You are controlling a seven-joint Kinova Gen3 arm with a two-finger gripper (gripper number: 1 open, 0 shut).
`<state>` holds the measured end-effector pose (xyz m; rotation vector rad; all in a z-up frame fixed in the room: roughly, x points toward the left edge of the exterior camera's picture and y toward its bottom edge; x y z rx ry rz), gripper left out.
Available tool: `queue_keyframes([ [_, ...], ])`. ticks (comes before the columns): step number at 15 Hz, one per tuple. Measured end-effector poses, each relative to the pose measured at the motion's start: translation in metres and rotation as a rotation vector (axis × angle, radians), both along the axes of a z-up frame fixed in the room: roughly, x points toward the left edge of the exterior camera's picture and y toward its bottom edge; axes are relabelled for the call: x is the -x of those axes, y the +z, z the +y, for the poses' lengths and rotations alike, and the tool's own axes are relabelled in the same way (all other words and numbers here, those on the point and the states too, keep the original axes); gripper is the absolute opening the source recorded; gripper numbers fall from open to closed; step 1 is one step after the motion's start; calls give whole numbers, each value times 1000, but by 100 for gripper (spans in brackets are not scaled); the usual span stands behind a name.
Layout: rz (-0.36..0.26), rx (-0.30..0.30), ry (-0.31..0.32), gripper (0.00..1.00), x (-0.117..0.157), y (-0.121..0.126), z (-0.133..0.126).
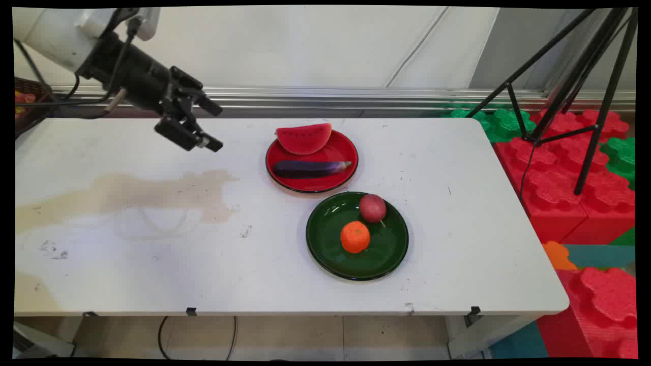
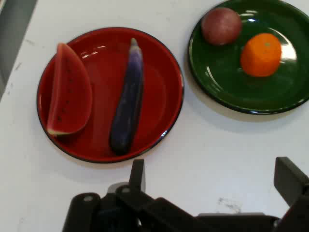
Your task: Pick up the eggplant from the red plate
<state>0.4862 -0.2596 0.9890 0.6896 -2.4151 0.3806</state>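
**Gripper open above the table, left of two plates**

Gripper [image 1: 213, 124] hangs in the air with its fingers [image 2: 137, 175] spread apart and nothing between them, above the white table [image 1: 127, 254] and left of the plates. Nearest to it is the red plate [image 1: 346, 170], carrying a watermelon slice [image 1: 303, 138] at its far edge and an eggplant [image 1: 310, 168] lying lengthwise. Just beside it, nearer the camera and further right, the green plate [image 1: 325, 249] holds an orange [image 1: 355, 237] and a reddish fruit [image 1: 372, 208].

In the hand view, the round glossy dark green plate [image 2: 217, 92] runs off the top and right edges. The black two-finger gripper [image 2: 212, 179] is cut by the bottom edge, its right finger by the right edge too.
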Motion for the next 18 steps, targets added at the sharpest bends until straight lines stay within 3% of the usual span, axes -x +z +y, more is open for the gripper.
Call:
queue_keyframes([
  [6,-19,26,18,100,20,-16,-39],
  [18,-109,-33,7,100,75,-96,-125],
])
